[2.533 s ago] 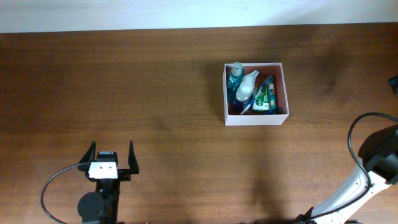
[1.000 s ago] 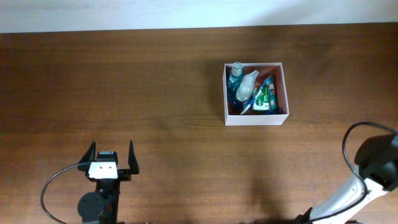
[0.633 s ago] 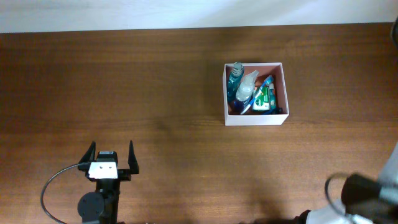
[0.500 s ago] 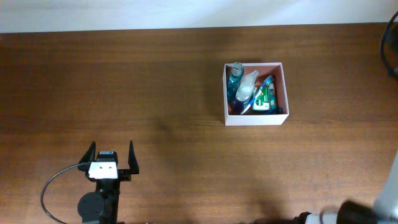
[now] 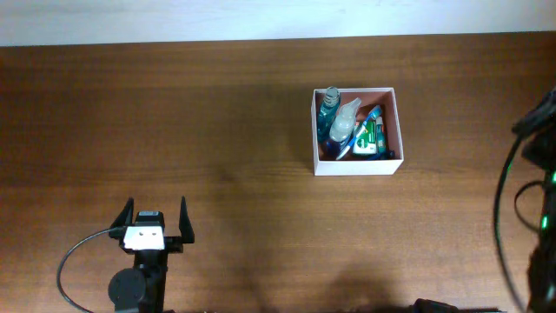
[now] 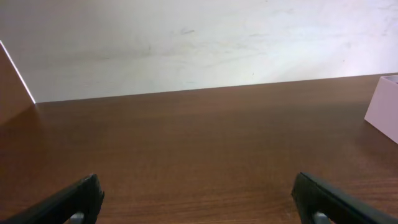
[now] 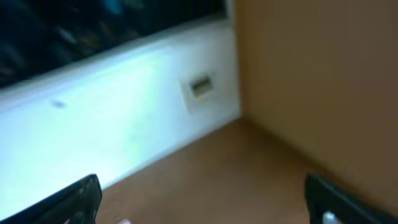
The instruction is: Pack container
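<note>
The container (image 5: 356,167) is sitting right of centre on the surface (image 5: 191,113), toward the far edge, with bottles (image 5: 331,109) and a green packet (image 5: 374,136) lying inside. Bare wood is stretching out on every side of it. The left gripper (image 5: 155,210) is sitting well apart near the front edge, jaws released and empty, facing the pale far wall (image 6: 186,43). The right gripper (image 7: 202,202) is showing spread, empty jaws in a blurred view; its arm (image 5: 539,139) is standing at the right edge
</note>
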You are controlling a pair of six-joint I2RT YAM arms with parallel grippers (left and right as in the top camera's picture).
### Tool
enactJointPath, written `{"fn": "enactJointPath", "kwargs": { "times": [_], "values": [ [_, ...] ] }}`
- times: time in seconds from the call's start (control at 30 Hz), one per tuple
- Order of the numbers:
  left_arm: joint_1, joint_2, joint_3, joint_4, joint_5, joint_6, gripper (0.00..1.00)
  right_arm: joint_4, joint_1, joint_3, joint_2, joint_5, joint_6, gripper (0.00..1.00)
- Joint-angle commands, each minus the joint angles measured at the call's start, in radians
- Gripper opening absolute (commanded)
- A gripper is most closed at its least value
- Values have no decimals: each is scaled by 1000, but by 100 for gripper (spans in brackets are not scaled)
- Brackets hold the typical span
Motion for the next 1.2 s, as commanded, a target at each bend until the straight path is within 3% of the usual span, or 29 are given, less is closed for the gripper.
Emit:
{"fn": "enactJointPath", "kwargs": {
  "times": [0.0,0.13,0.53,0.93,1.17],
  "values": [
    [-4,-8,-3,-5,11,13,99,109,35,-115,-114,-179,-236,99],
    [-4,-8,-3,-5,11,13,100,230,74,-231,-237,-238,-317,99],
    [-4,-8,-3,-5,11,13,99,310,152,-462,-466,-398,-317,99],
    [-4,-8,-3,-5,11,13,100,607,163,-806,-671,-410,-316,99],
    [-4,-8,-3,-5,11,13,99,633,163,-935,-767,-465,-316,99]
  ]
}}
